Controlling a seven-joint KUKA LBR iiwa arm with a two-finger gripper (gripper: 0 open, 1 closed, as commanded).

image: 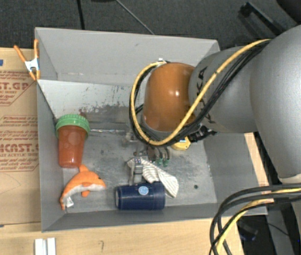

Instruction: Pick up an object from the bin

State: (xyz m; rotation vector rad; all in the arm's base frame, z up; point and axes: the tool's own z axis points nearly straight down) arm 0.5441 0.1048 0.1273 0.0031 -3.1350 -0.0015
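Note:
My gripper (138, 169) hangs below the arm's orange cover, low over the front middle of the bin. A crumpled white cloth with faint stripes (162, 178) lies right against its right side. Just in front of the gripper, a dark blue cylinder with a round white label (139, 197) lies on its side by the bin's front wall. A small yellow thing (181, 144) peeks out from under the arm behind the gripper, mostly hidden.
An orange bottle with a green cap (71, 142) lies at the left of the bin. An orange and white toy fish (81, 185) lies at the front left. The arm covers the bin's back right.

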